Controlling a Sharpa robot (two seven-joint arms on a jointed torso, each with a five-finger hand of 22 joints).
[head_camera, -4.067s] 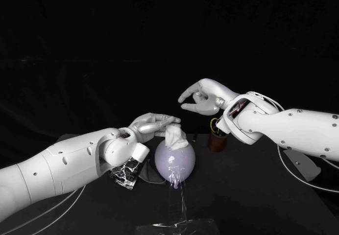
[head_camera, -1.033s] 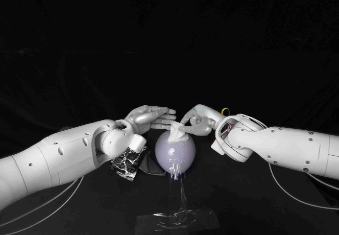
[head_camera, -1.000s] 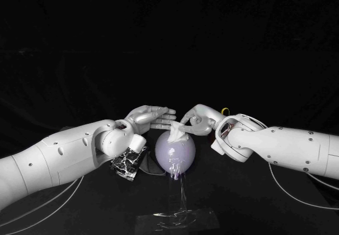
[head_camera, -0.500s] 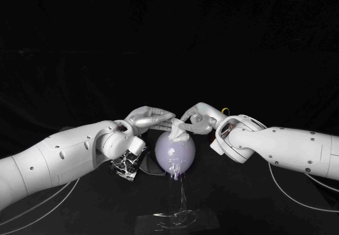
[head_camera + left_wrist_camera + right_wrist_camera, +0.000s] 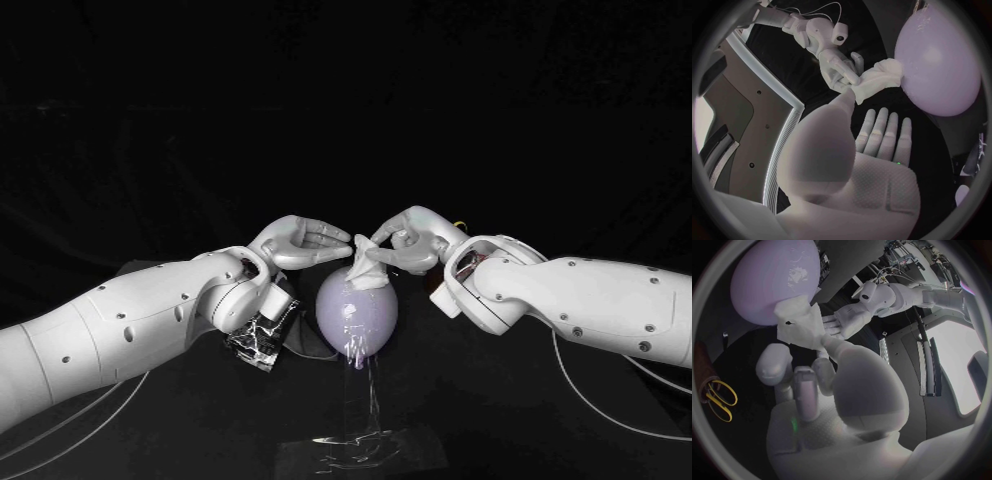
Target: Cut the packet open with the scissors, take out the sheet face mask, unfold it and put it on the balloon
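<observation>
While sheet face mask (image 5: 364, 270) lies bunched atop lilac balloon (image 5: 358, 318), right hand (image 5: 411, 243) fingers pinch it; left hand (image 5: 300, 243) fingers spread.

Left hand (image 5: 303, 242) spread beside the pinching right hand (image 5: 411, 240).

Robot lab: blk table (image 5: 490, 400), 2 white arms (image 5: 116, 330).

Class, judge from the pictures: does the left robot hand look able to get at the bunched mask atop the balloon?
Probably yes. The left robot hand sits beside the mask on the balloon, with nothing between them; the right robot hand pinches only its other side.
</observation>
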